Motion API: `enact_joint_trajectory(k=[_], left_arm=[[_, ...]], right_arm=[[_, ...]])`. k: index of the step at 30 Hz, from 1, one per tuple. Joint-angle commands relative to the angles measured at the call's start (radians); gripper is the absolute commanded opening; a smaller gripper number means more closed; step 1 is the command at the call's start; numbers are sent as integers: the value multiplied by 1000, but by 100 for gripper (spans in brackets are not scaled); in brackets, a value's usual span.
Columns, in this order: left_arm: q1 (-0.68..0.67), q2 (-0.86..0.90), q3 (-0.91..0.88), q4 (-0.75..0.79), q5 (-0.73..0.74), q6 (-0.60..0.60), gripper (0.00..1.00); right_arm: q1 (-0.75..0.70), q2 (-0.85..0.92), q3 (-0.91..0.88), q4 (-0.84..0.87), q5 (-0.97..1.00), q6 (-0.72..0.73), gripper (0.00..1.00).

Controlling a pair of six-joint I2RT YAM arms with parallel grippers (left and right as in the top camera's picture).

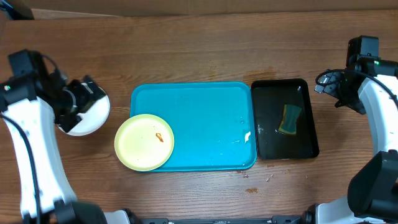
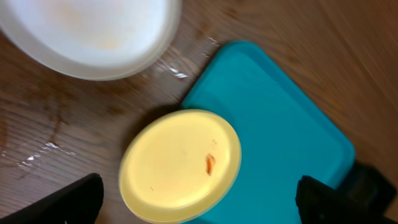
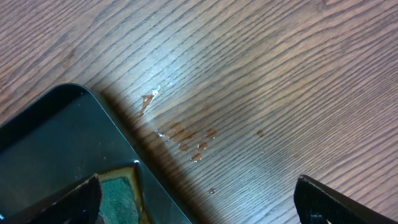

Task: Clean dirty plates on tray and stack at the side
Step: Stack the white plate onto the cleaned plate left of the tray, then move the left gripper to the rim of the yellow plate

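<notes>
left gripper jaws wide apart, holding nothing, yellow-green plate lower centre, right gripper jaws wide apart, empty, over table

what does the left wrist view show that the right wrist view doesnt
Only left wrist: the pale yellow plate with an orange smear, lying partly over a corner of the blue tray, and a white plate on the table. Only right wrist: a green sponge in the black tray, brown drops beside it. Both: a corner of the black tray, the wooden table, and an open claw, left claw or right claw.
</notes>
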Motion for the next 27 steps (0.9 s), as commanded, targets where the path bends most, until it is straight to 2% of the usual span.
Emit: enact_joint_trajectory(k=[1, 8, 12, 27], left_arm=[[-90, -64, 17, -36, 47, 61, 99], [-306, -86, -2, -85, -20, 61, 98], [-392, -85, -21, -90, -104, 16, 98], [-416, -85, -21, -119, -158, 11, 99]], right_arm=[[2, -19, 14, 4, 7, 7, 100], [2, -19, 14, 4, 7, 7, 100], [2, -19, 14, 4, 7, 7, 100], [2, -19, 14, 4, 7, 7, 100]])
